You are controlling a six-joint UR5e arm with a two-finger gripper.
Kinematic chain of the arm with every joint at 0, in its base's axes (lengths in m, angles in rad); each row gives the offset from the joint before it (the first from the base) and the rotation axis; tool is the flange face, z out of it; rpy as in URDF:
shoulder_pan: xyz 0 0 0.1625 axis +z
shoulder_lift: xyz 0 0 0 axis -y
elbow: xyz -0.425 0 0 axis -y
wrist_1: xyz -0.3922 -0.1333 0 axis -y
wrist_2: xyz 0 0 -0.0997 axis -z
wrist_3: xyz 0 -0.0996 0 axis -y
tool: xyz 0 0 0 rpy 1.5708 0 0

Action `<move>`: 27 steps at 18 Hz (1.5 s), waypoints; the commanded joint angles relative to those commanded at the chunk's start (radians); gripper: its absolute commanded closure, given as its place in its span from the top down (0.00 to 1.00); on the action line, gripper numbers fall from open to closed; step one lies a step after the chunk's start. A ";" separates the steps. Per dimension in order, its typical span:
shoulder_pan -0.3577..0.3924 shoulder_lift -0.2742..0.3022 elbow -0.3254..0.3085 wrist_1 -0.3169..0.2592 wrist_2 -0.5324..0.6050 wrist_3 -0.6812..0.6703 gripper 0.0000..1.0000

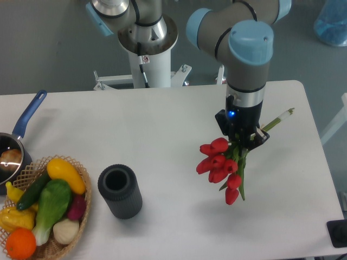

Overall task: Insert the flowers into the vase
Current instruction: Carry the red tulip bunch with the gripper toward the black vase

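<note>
Low in the frame, left of centre, the vase (120, 191) stands upright on the white surface (179, 135), thick-walled and likely steady. Further back, right of centre, the hand (242, 140) is clenched on the flowers (221, 165) mid-stem, heads hanging down. They look light and springy; the bunched stems seem the place to hold.

White counter (162, 124) fills most of view. Wicker basket (81, 208) at lower left corner, holding yellow squash (65, 174), green cucumber (33, 190), pale green leafy vegetable (53, 206), orange (20, 244), white garlic-like bulb (66, 230). Blue-handled pot (24, 122) at left edge, just behind basket. Black object (337, 234) at lower right edge.
</note>
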 joint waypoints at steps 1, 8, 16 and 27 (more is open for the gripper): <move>0.008 0.002 0.000 -0.002 -0.021 0.000 0.00; 0.049 0.031 0.005 0.003 -0.218 -0.052 0.00; 0.060 0.051 0.026 0.046 -0.491 -0.276 0.00; 0.008 0.035 -0.037 0.241 -0.938 -0.551 0.00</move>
